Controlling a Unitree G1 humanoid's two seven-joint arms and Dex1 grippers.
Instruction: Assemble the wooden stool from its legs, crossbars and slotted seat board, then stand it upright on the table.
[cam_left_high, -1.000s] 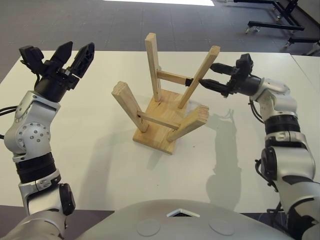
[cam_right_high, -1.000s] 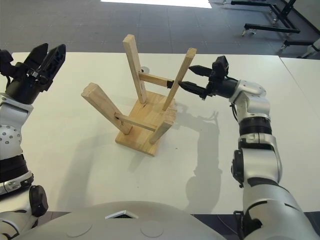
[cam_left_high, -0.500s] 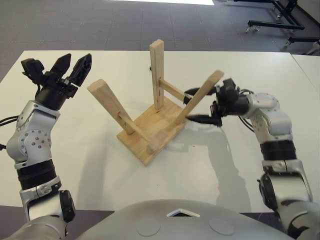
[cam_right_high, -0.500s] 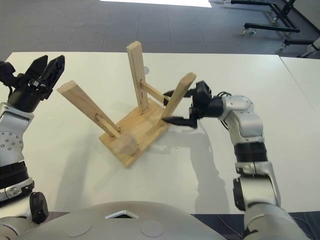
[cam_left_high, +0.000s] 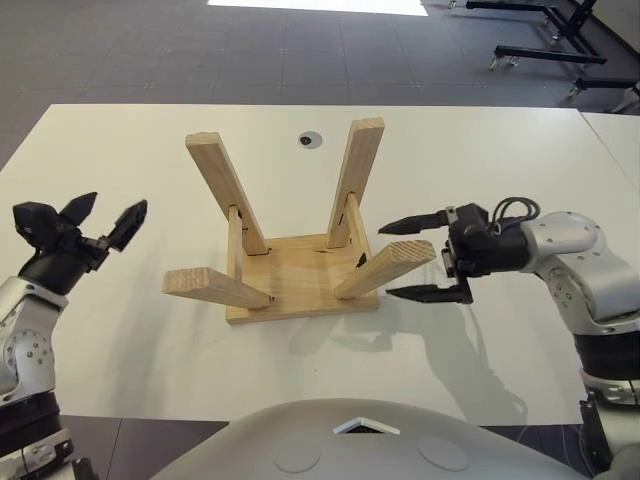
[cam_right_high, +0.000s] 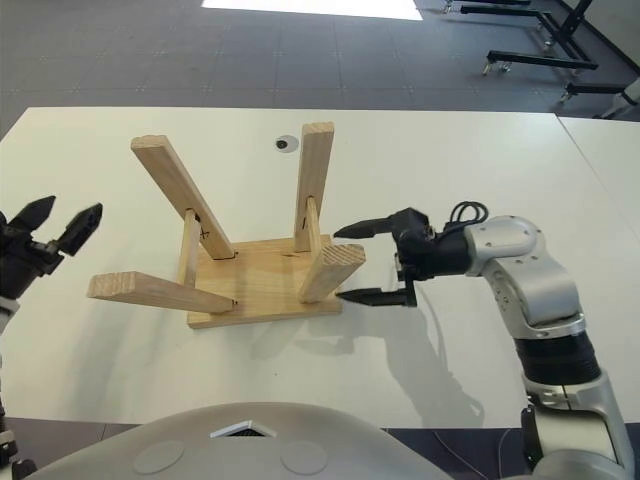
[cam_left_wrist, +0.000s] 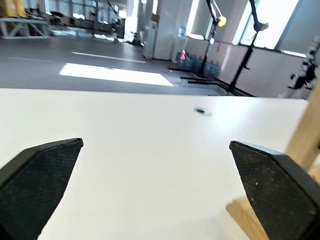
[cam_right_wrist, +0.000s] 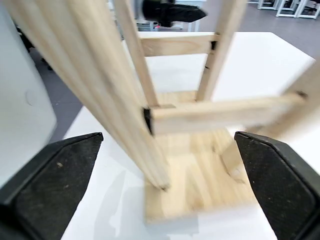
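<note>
Wooden stool (cam_left_high: 300, 292) sits upside down on the white tabletop (cam_left_high: 500, 150); right gripper (cam_left_high: 408, 258) spread open astride one leg (cam_left_high: 375, 274), left gripper (cam_left_high: 115, 204) open, well apart.

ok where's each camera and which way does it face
Eye views: on the head, looking forward and down at the upturned stool on the table; left gripper and right gripper show.
Left wrist: faces across the table through the open left gripper.
Right wrist: faces the stool through the open right gripper.
All share the stool.
</note>
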